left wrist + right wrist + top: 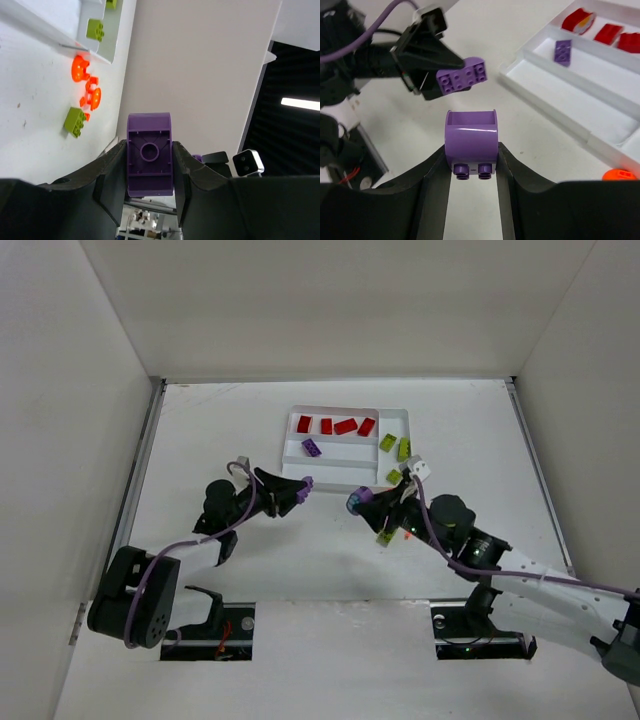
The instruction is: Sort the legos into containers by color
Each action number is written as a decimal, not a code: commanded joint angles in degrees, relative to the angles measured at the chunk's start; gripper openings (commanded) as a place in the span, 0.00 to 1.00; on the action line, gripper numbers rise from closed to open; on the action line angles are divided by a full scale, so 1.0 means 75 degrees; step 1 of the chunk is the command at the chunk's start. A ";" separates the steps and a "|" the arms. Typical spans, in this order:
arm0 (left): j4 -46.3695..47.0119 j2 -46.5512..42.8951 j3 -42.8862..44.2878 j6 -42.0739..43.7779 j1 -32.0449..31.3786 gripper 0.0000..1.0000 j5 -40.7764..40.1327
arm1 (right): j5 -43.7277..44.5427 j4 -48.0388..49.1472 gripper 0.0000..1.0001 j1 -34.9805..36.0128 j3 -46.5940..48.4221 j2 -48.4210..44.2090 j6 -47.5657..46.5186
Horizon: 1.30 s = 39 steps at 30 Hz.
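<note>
Right wrist first, nearest thing: pinching a purple arched brick (470,142) in the right gripper (472,172), jaws pressing on both its flanks, studs pointing back at the lens. Just beyond, clamping a purple studded brick (461,76) in the left gripper (149,167), jaws closed on its sides, the brick sticking out past the fingertips. Hovering both grippers near each other, nose to nose, over the table (200,430), on the near side of the tray (555,95) and apart from it. Judging the step as carrying both purples to the slot holding the lone purple brick (563,51), second from the far side. Doing it well probably meaning going one arm at a time to avoid a clash, coming in over the wall, lowering inside that slot before letting go. Steering clear of a loose yellow-green brick (74,121) and orange pieces (85,85) lying on the table by the tray's corner. Farther on, leaving alone the red bricks (335,425) in the farthest slot and the yellow-green ones (397,445) in the crosswise slot.
</note>
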 commanded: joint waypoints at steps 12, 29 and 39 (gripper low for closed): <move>0.0240 -0.0448 -0.0201 0.1520 -0.0494 0.13 -0.1018 | 0.1700 0.1409 0.27 -0.1727 0.2855 0.5125 0.1648; 0.0111 -0.0707 -0.0893 0.2294 -0.0295 0.14 -0.1171 | 0.2591 -0.0148 0.32 -0.1986 0.6373 0.8586 0.3183; -0.0006 -0.0672 -0.0847 0.2424 -0.0283 0.14 -0.1194 | 0.2532 -0.0243 0.40 -0.1916 0.6234 0.8856 0.3874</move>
